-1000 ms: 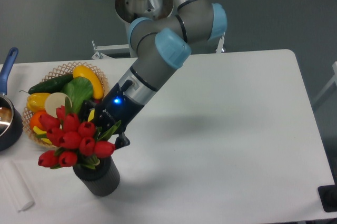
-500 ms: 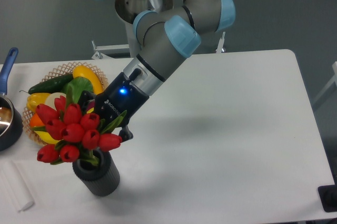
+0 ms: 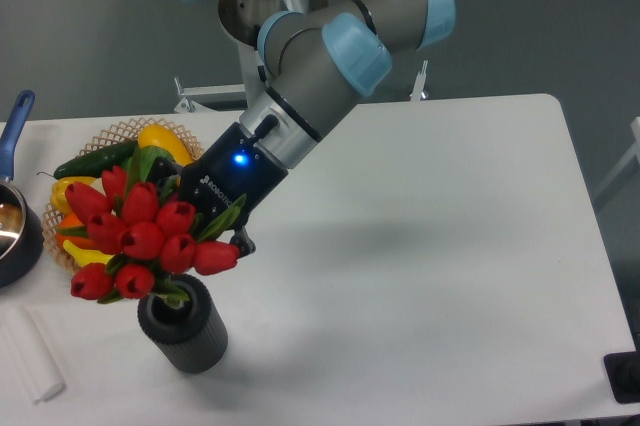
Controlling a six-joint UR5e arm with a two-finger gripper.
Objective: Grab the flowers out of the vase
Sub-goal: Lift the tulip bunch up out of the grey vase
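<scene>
Camera view: arm slants down-left, pincer (image 3: pixel 205 229) gripping the flowers (image 3: pixel 140 241) above the vase (image 3: pixel 184 326).

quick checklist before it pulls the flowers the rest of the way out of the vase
1. Grasp on the flowers: cannot tell. The tool sits behind the buds and leaves, so its fingers are hidden.
2. Stems clear of the vase: not ok. Green stems still reach into the rim.
3. Vase standing upright on the table: ok.
4. Space above the bunch for a lift: ok. Nothing hangs over the buds.
5. Clearance from the basket of toy produce behind the bunch: cannot tell. The buds overlap it in this single view.
6. Pot with the blue handle away from the bunch: ok, it sits at the table's far left edge.
</scene>
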